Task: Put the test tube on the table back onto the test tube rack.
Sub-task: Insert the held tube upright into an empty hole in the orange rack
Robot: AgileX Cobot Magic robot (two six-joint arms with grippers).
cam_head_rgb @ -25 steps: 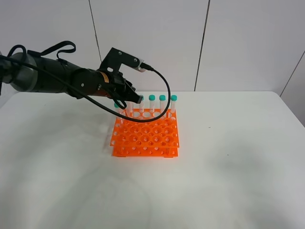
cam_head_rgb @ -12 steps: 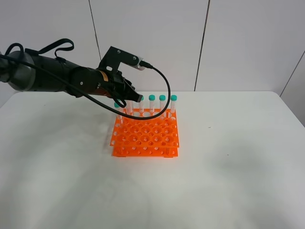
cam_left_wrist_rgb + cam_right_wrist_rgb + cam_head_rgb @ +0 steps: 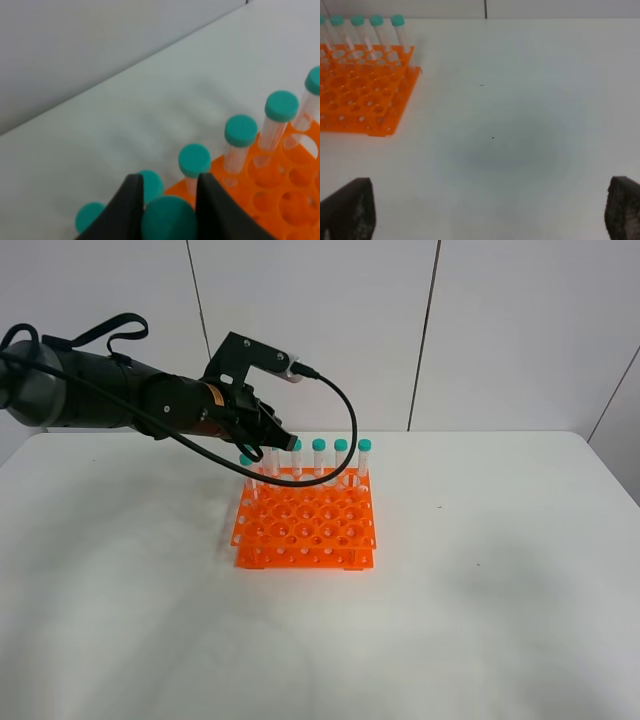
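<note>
The left hand (image 3: 169, 187) is closed on the test tube (image 3: 167, 221). Its two black fingers (image 3: 131, 210) press on both sides of the green cap. The rest of the tube is hidden under the hand, so I cannot see its tip. I think the tube hangs straight up and down, cap on top.

The hand is over the back left corner of the test tube rack (image 3: 305, 530), right by the row of other tubes (image 3: 341, 452). The held cap looks bigger than the other caps, so I think it sits higher than they do. The tube needs a free hole right under it, then a move straight down.

The right hand (image 3: 485, 210) is open and holds nothing. It is far off to the side over the table (image 3: 480, 620), so the left hand is the near one.
</note>
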